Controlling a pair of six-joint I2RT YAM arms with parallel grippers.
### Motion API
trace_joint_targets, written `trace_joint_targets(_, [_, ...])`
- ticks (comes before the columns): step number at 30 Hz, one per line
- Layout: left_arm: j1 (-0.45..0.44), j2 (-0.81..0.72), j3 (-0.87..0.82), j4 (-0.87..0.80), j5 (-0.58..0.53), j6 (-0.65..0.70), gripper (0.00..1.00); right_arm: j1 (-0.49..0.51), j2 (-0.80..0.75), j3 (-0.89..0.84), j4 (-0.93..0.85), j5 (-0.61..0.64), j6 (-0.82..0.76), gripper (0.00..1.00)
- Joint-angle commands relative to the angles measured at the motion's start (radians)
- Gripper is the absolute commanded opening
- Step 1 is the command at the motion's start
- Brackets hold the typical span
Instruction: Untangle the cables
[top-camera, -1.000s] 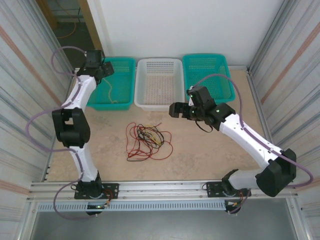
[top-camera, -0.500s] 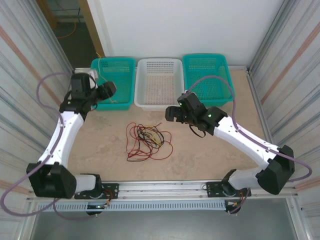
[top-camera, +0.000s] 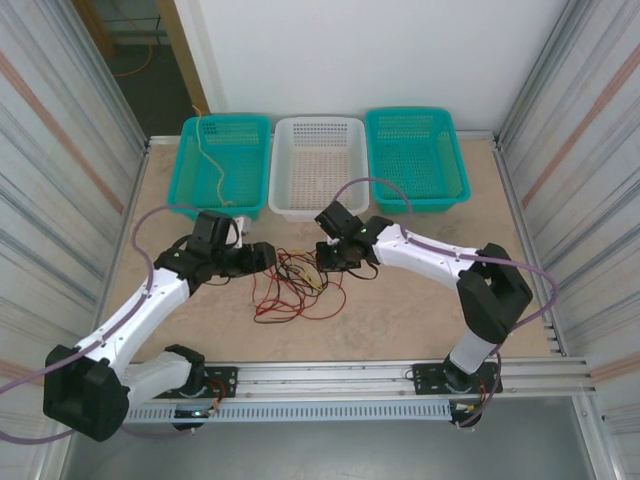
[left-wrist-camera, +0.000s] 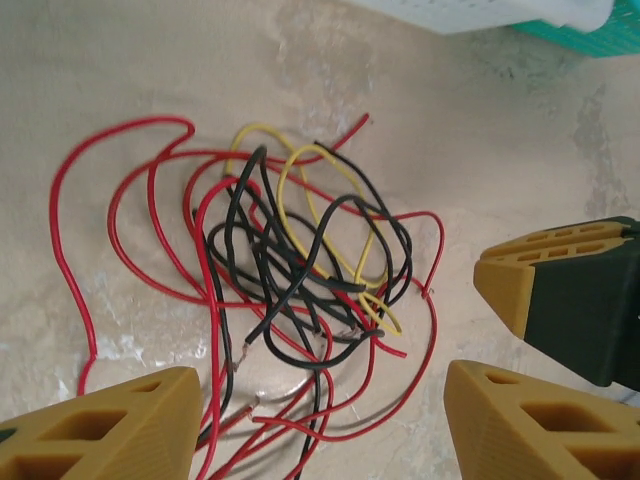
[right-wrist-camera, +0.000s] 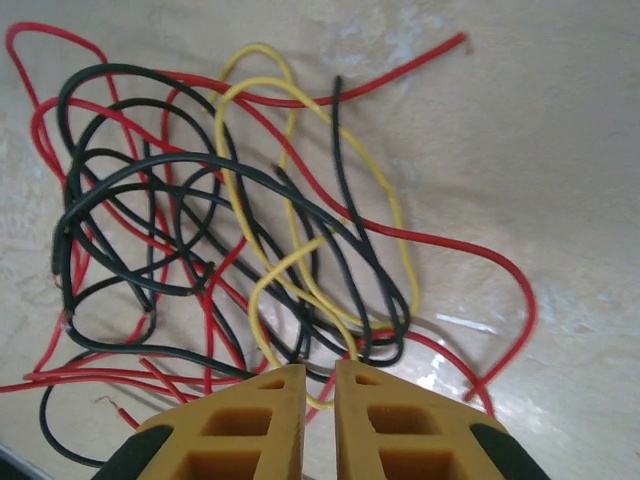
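The right claw (right-wrist-camera: 318, 375), fingers almost together, sits at the two o'clock edge of the cables (top-camera: 297, 283), a red, black and yellow tangle in the middle of the table (top-camera: 430, 300). I cannot tell if a strand is caught. The left claw (left-wrist-camera: 322, 388) hovers wide open and empty at ten o'clock, probably to pull the opposite way.

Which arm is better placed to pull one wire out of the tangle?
Right, likely: the right gripper has its fingers nearly together at the edge of the cables. The left gripper stands wide open.
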Motion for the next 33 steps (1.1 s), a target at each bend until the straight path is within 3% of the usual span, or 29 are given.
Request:
trace_joint_targets(1, [-0.018,-0.009,-0.031,0.069,0.057,-0.091,0.65,0.058,0.022,0.045,-0.04,-0.019,-0.043,0.17])
trace_joint_targets(12, [-0.059,0.098,0.018,0.075,0.019,-0.079,0.65,0.087,0.12,0.064,-0.095,0.029,-0.055,0.28])
trace_joint_targets(22, [-0.063,0.138,-0.011,0.098,0.004,-0.096,0.64,0.087,0.179,0.102,-0.106,0.044,-0.099,0.3])
trace_joint_targets(29, [-0.064,0.15,0.007,0.096,-0.001,-0.088,0.64,0.085,0.22,0.099,-0.094,0.039,-0.104,0.22])
trace_joint_targets(33, [-0.064,0.162,0.018,0.105,0.003,-0.09,0.64,0.085,0.204,0.108,-0.107,0.055,-0.115,0.11])
